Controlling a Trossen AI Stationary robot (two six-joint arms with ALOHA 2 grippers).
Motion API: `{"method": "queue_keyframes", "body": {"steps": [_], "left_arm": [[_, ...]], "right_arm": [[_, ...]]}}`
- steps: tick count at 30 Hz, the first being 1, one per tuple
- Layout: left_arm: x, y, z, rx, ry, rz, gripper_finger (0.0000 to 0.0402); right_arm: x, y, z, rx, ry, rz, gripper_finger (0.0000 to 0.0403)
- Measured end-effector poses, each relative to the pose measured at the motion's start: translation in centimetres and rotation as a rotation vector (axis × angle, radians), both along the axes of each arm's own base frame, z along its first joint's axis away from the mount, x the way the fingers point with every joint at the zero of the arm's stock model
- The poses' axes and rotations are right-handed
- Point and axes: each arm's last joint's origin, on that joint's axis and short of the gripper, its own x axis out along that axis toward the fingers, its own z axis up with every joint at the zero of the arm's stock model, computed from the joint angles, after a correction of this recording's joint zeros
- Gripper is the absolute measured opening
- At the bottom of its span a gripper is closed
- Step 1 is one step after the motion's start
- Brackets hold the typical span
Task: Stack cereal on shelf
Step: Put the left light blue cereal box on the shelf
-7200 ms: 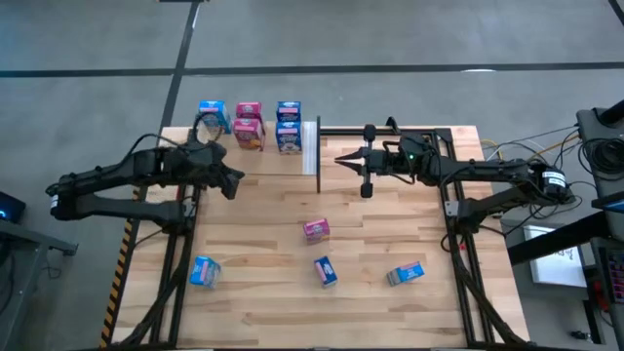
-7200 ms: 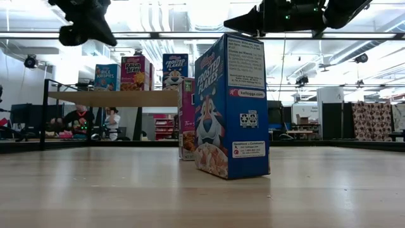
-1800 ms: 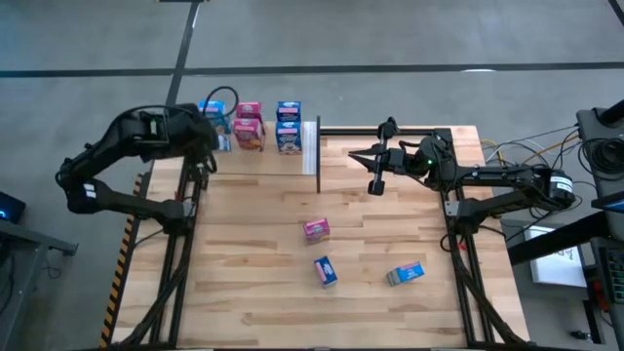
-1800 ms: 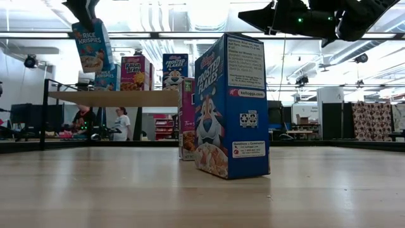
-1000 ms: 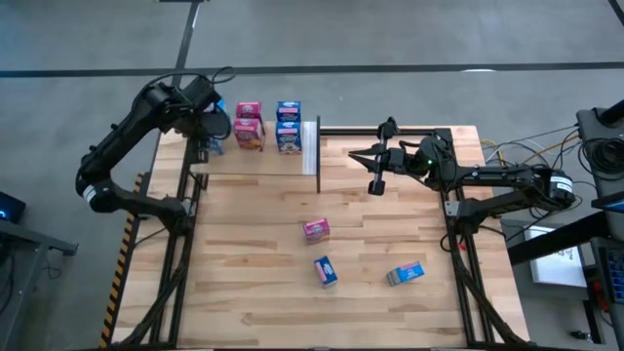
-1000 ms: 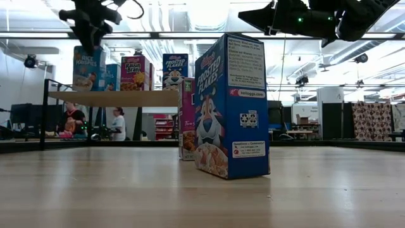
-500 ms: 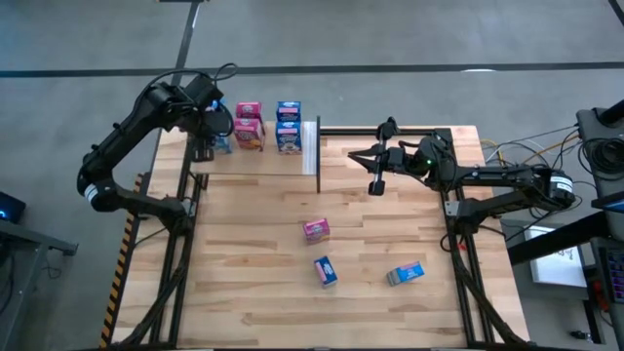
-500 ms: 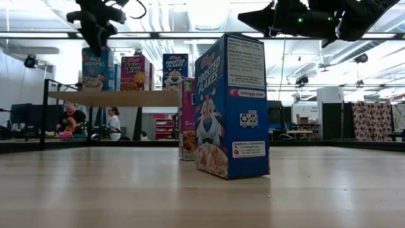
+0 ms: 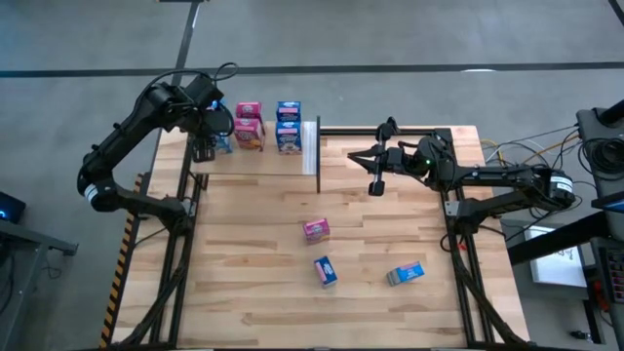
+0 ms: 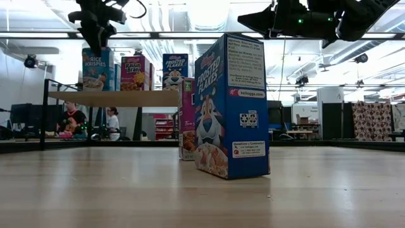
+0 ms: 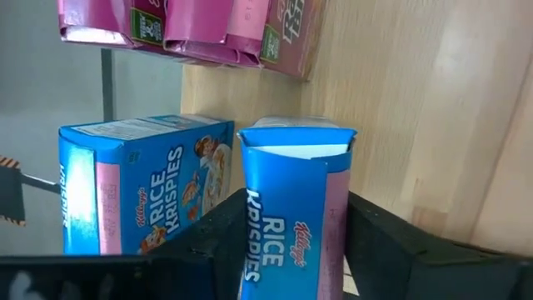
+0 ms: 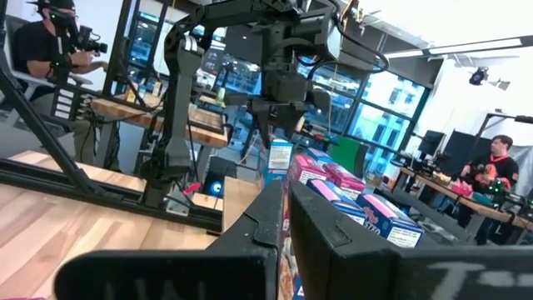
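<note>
We see the left gripper above the shelf, its fingers standing on either side of an upright blue Rice Krispies box that rests on the shelf just beside a second Rice Krispies box; whether they grip it or have let go we cannot tell. Also on the shelf stand pink Raisin Bran boxes and two Frosted Flakes boxes. Off the shelf, on the counter, lie a pink box and two blue boxes, while the right gripper hovers just beside the shelf's white-strip edge with its fingers clenched on nothing.
</note>
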Motion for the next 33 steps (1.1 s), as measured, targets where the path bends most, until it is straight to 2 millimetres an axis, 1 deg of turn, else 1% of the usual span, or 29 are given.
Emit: {"method": "queue_keyframes", "body": {"steps": [7,16,21,24,26,30,33], "left_arm": [[-0.1,0.2,0.0,0.050,0.046,0.024,0.0190],[-0.2,0.2,0.2,0.077,0.067,0.016,0.0194],[-0.6,-0.2,1.5,0.124,0.046,0.021,0.0194],[-0.8,-0.5,2.6,0.151,-0.003,0.047,0.0194],[-0.9,-0.9,3.4,0.142,-0.075,0.073,0.0194],[-0.8,-1.8,4.5,-0.010,-0.300,0.102,0.0189],[-0.6,-2.6,4.6,-0.122,-0.409,0.151,0.0169]], "right_arm": [[0.0,0.0,0.0,0.000,0.001,0.000,0.0013],[0.0,0.0,0.0,0.000,0.001,0.000,0.0013],[0.0,0.0,0.0,-0.001,0.000,0.000,0.0013],[0.0,0.0,0.0,-0.004,0.000,-0.001,0.0013],[0.0,0.0,0.0,-0.006,0.000,-0.001,0.0013],[0.0,0.0,0.0,-0.009,-0.001,-0.002,0.0013],[0.0,0.0,0.0,-0.013,-0.002,-0.003,0.0013]]}}
